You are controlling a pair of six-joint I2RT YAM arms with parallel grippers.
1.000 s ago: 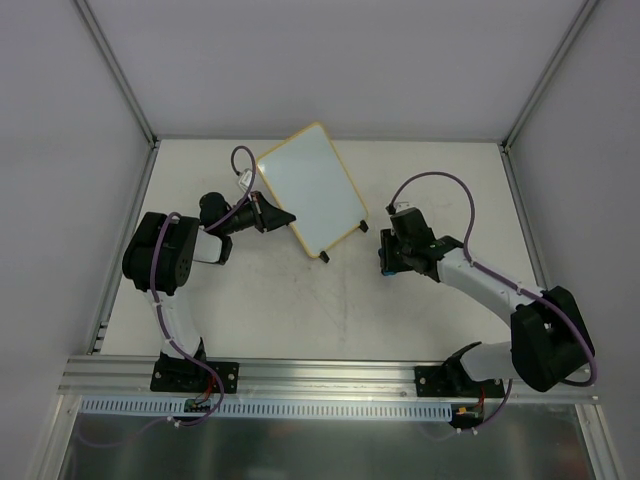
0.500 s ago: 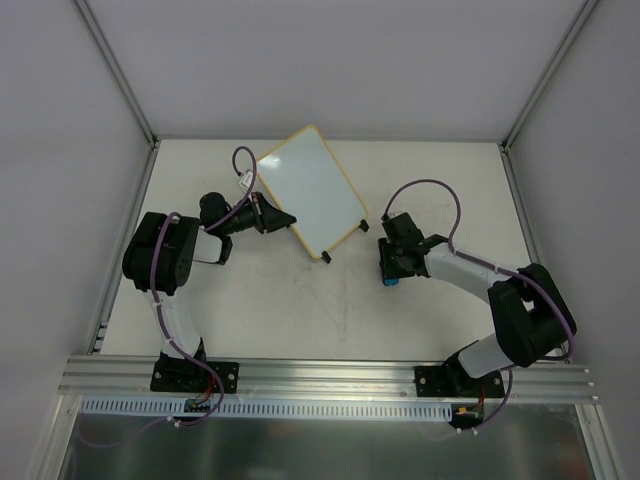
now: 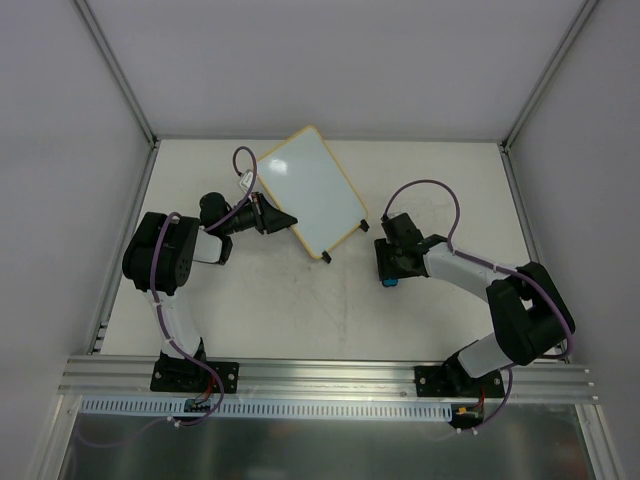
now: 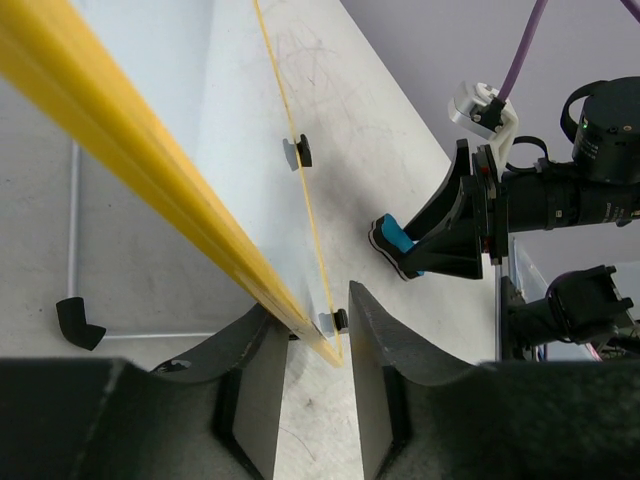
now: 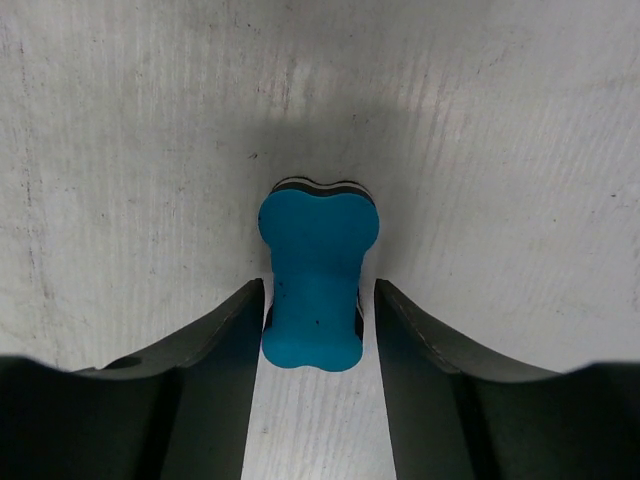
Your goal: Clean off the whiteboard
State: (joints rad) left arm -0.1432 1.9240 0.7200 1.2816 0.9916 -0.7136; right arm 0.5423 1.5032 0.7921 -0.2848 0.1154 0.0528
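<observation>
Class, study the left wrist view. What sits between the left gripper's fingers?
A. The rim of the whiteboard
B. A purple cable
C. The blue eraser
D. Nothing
A: the yellow rim of the whiteboard runs down into the left gripper, whose fingers close on it, while the blue eraser lies on the table between the right gripper's fingers.

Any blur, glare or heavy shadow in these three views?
Top view: even light, sharp, a small spot of glare on the whiteboard. Left wrist: the whiteboard's near yellow rim is blurred; far parts are sharper. Right wrist: sharp, with a soft shadow round the eraser on the table.
</observation>
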